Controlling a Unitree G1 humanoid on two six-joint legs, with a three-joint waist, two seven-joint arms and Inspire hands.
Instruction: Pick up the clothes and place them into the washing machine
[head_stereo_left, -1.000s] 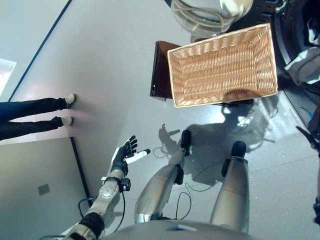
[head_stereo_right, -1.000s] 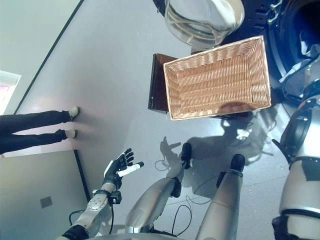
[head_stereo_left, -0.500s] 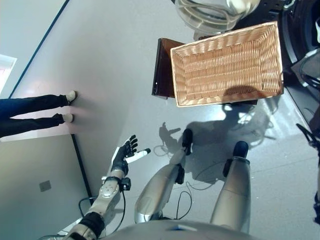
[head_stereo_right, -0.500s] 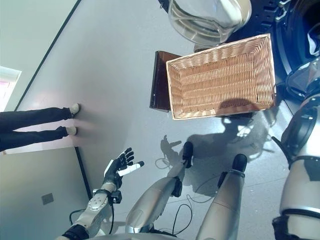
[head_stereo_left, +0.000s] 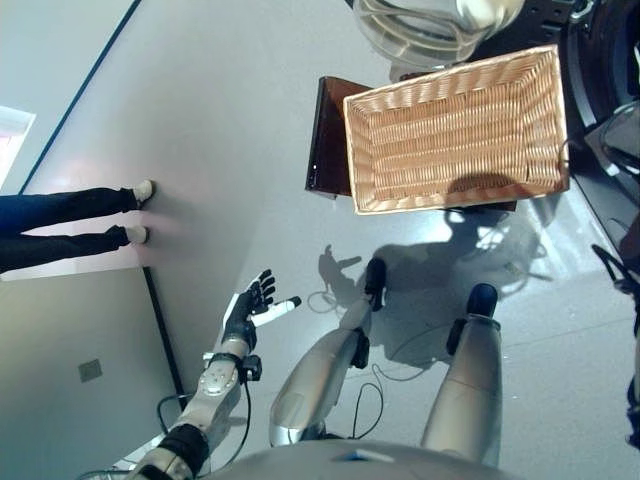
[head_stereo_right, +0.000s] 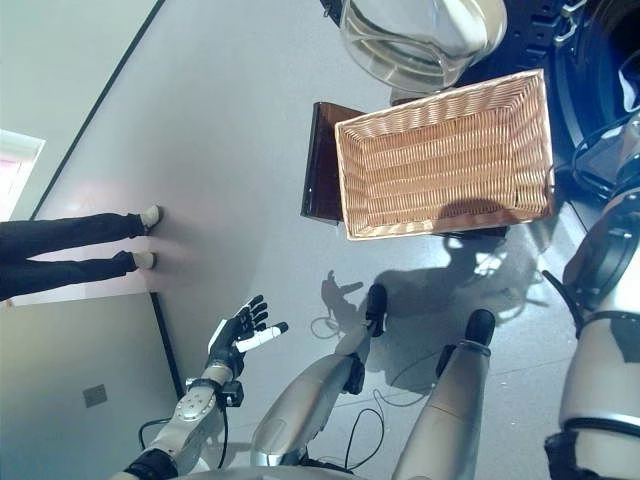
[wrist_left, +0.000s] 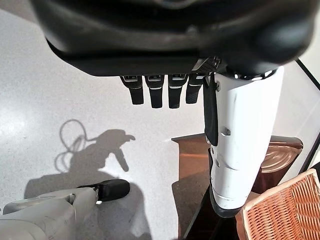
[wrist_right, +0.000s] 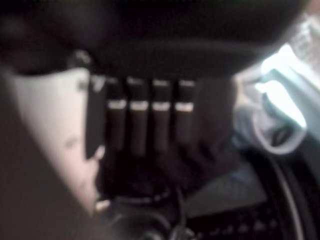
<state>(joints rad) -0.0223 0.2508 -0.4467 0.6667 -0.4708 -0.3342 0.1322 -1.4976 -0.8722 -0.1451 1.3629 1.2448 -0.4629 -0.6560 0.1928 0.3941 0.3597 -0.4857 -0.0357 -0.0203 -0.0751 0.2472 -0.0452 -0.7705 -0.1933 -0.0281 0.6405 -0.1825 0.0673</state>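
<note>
The wicker basket rests empty on the low dark brown box beside the washing machine. My right arm reaches up at the right into the machine's opening. In the right wrist view my right hand is inside the dark drum, over a dark mass, with pale cloth lying beside it. My left hand hangs open and empty over the floor at the lower left, and it also shows in the left wrist view.
The machine's round glass door stands open above the basket. A person's legs stand at the left by a wall edge. Grey floor lies between the person and the basket.
The camera has shifted a little, so the basket sits slightly further right in the picture. My left hand has not visibly moved, but my right hand has turned a little and its fingers have partly opened.
</note>
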